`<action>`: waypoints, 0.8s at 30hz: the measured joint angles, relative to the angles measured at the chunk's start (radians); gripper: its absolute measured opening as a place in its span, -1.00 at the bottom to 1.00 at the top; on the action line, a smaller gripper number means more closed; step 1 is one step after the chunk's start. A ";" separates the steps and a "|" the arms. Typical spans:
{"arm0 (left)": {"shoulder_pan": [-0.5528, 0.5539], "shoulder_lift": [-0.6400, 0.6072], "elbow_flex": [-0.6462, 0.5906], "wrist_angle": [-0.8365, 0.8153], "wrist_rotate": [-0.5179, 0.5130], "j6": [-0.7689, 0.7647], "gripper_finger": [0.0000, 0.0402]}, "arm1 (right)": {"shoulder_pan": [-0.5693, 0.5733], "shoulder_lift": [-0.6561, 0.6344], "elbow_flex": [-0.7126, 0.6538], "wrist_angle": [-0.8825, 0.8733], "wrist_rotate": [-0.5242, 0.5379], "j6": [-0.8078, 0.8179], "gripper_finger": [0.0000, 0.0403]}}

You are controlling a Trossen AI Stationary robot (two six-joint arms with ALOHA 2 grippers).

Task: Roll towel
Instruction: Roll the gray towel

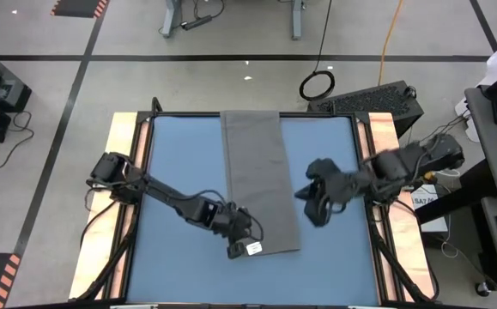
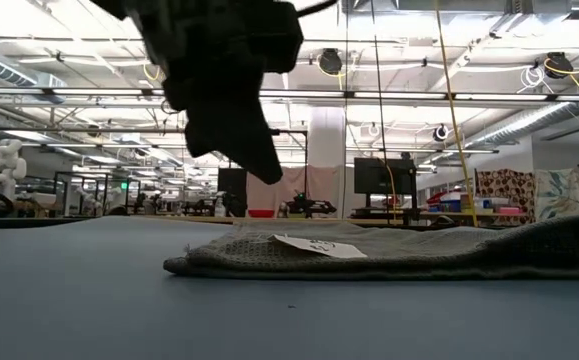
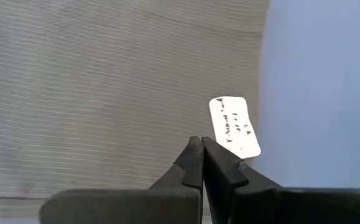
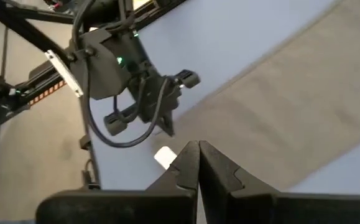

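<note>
Lying flat along middle of blue table (image 1: 179,172): grey towel (image 1: 257,172), long strip, unrolled. My left gripper (image 1: 246,233) at its near corner, fingers pressed together, nothing pinched. My right gripper (image 1: 310,204) just beside towel's right edge, fingers together, empty. White tag (image 3: 234,126) by left fingertips.

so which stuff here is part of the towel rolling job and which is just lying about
Part of the job:
- towel, folded into a long strip on the blue table
- its white tag
- left gripper, jaws shut at the tag corner
- right gripper, jaws shut, above the towel's edge

Just lying about:
- coiled cable on the floor
</note>
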 joint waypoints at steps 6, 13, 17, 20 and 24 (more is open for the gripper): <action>-0.044 0.012 -0.033 0.038 -0.091 0.030 -0.97 | 0.132 0.099 0.000 0.022 0.023 0.152 -1.00; -0.052 0.030 -0.094 0.076 -0.094 0.062 -0.97 | 0.273 0.218 0.000 0.124 0.064 0.343 -1.00; -0.053 0.030 -0.139 0.056 -0.094 0.062 -0.97 | 0.332 0.285 0.000 0.203 0.105 0.432 -1.00; -0.055 0.025 -0.141 -0.035 -0.094 0.062 -0.97 | 0.356 0.332 -0.001 0.259 0.098 0.490 -1.00; -0.063 -0.029 -0.145 -0.128 -0.093 0.127 -0.97 | 0.381 0.381 -0.001 0.354 0.097 0.541 -1.00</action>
